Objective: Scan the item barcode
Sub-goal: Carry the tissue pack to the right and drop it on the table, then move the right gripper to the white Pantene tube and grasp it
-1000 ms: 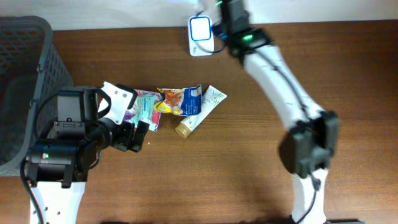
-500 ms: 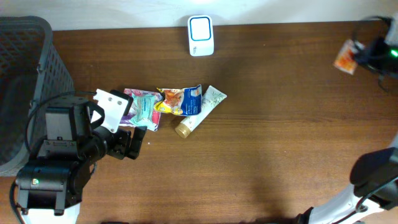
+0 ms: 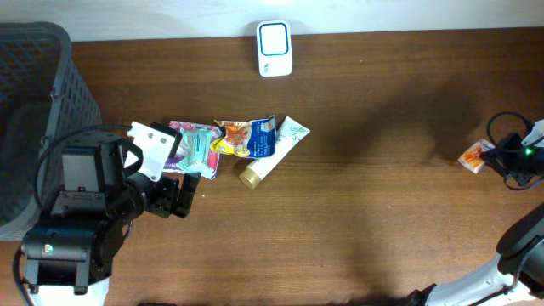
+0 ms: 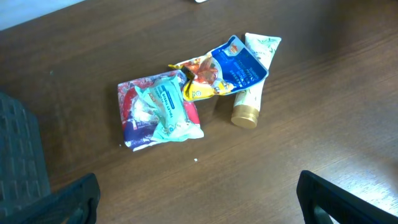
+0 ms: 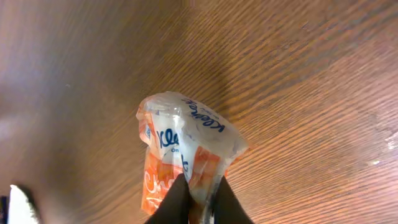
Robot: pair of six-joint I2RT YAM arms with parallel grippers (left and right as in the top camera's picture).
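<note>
Firmly, the right gripper [image 5: 198,186] pinches the orange packet [image 5: 186,143], its length pointing straight away; left gripper [image 3: 183,189] wide

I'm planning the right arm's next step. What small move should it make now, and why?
Probably open the right gripper to release the tissue packet: it is pinched by one end, down at the right edge of the table, well away from the scanner.
</note>
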